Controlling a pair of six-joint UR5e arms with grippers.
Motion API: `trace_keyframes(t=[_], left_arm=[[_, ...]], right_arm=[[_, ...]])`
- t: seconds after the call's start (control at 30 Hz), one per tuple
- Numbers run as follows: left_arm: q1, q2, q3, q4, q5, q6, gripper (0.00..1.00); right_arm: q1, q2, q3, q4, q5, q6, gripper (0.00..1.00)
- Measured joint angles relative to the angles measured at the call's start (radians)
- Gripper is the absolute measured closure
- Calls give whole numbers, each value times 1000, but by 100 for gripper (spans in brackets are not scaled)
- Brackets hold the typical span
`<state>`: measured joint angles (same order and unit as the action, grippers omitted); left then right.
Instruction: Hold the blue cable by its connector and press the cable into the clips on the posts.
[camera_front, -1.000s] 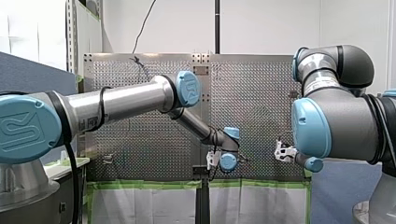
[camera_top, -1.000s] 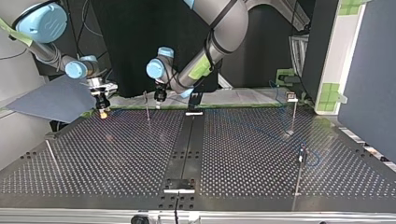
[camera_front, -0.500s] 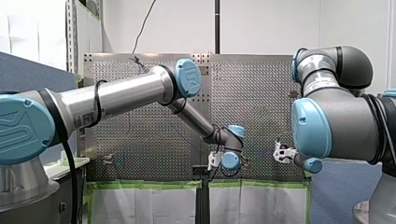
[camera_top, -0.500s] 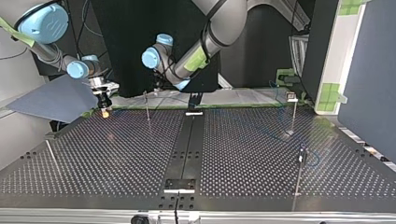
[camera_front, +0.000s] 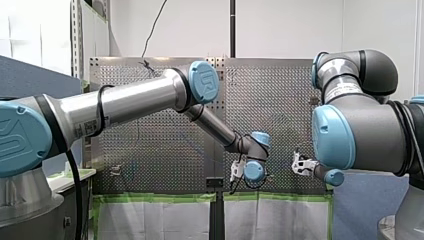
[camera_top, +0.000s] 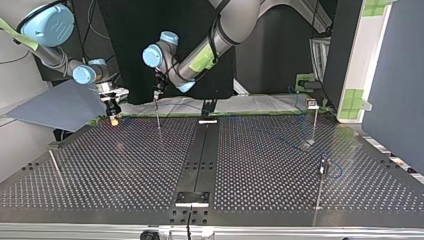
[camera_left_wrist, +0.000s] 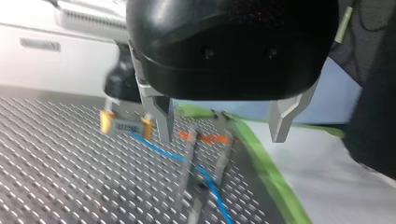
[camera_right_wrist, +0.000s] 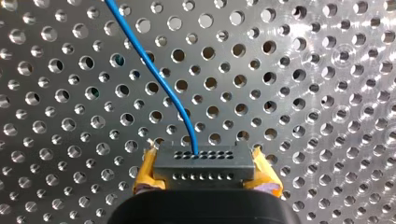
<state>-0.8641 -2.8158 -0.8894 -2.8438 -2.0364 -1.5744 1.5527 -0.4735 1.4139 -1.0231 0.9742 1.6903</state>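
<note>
Bench (camera_top: 125, 170) update: our left gripper (camera_left_wrist: 222, 135), jaws wide apart, has swung over the post (camera_top: 158, 114) at eleven o'clock in the top view. Our right gripper (camera_right_wrist: 205, 182) clamps its jaws on the connector (camera_right_wrist: 204, 164) at ten o'clock, so the blue cable (camera_right_wrist: 154, 70) looks ready for clipping.

Robotics laboratory test cell. Two silver industrial robot arms with pale blue joint caps (camera_front: 130, 102) flank a perforated metal table (camera_top: 110, 165) edged in green tape (camera_front: 160, 198). Blue-grey partition panels (camera_top: 395, 85) and plain white walls (camera_front: 285, 27) bound the station.
</note>
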Motion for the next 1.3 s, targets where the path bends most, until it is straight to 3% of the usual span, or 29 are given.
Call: trace_keyframes(t=[1.3], left_arm=[[-17, -1, -2, 10, -12, -28, 0]], right_arm=[[1, 2, 0, 4, 0, -1, 100]])
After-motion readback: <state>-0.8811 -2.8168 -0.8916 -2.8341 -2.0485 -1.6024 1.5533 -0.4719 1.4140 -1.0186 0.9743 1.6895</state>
